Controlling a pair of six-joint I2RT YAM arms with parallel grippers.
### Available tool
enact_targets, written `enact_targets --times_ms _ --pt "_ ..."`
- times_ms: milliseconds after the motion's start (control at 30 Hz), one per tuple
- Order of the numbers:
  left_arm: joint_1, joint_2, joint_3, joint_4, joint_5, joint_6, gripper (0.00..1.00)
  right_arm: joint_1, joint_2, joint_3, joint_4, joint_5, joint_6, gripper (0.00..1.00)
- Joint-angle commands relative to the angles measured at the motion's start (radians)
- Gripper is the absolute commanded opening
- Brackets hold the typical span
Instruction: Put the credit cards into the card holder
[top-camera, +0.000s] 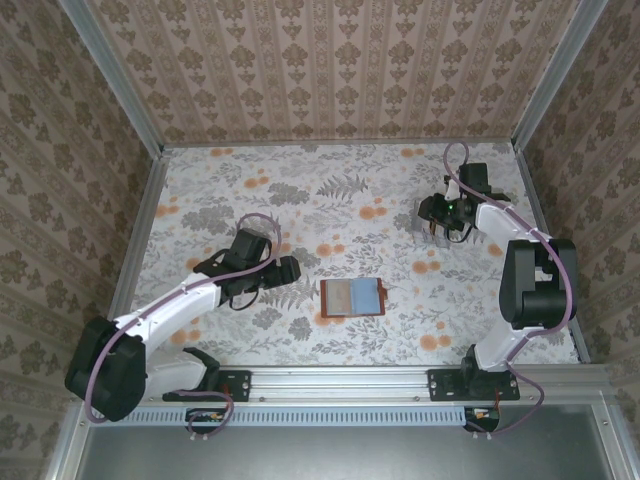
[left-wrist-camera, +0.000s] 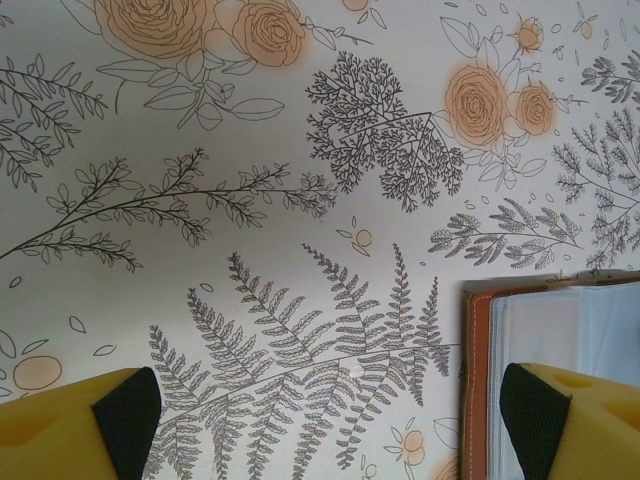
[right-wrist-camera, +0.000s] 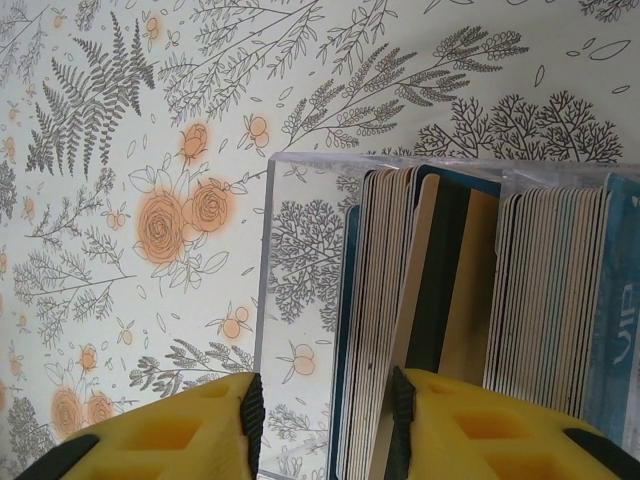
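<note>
The card holder (top-camera: 352, 297) is being seen lying open at lower centre of the top view, beside the left gripper (left-wrist-camera: 330, 410), which is being held wide apart and empty. The right gripper (right-wrist-camera: 325, 425) is being held part-open astride the first upright credit cards (right-wrist-camera: 375, 300) in a clear tray (right-wrist-camera: 262, 300).

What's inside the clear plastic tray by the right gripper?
Two packs of thin plastic cards stand on edge; the right gripper's yellow fingers cover their near ends.
</note>
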Motion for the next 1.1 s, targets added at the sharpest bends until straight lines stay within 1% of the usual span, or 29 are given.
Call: enact_targets --times_ms 0,100,233,433,667,767,1067 --pt "-0.008 0.003 0.026 0.008 0.002 -0.003 0.92 0.008 -0.01 -0.004 -0.014 0.048 0.007 0.41" --pt "-0.009 0.008 0.028 0.008 0.003 -0.004 0.92 0.03 -0.003 0.015 -0.077 0.177 -0.017 0.45" --pt "-0.009 0.018 0.034 0.009 0.01 -0.002 0.92 0.056 0.01 0.028 -0.097 0.233 -0.035 0.49" --pt "-0.012 0.014 0.03 0.007 0.003 -0.003 0.92 0.074 0.044 0.043 -0.1 0.219 -0.029 0.5" --pt "-0.012 0.008 0.022 0.005 0.0 -0.003 0.92 0.073 0.034 0.032 -0.047 0.105 -0.009 0.49" --pt "-0.012 0.002 0.018 0.006 -0.005 -0.01 0.92 0.069 0.023 0.029 -0.041 0.08 -0.005 0.49" --pt "-0.014 0.019 0.026 0.01 -0.003 -0.005 0.92 0.067 0.005 0.017 -0.027 0.079 -0.005 0.39"
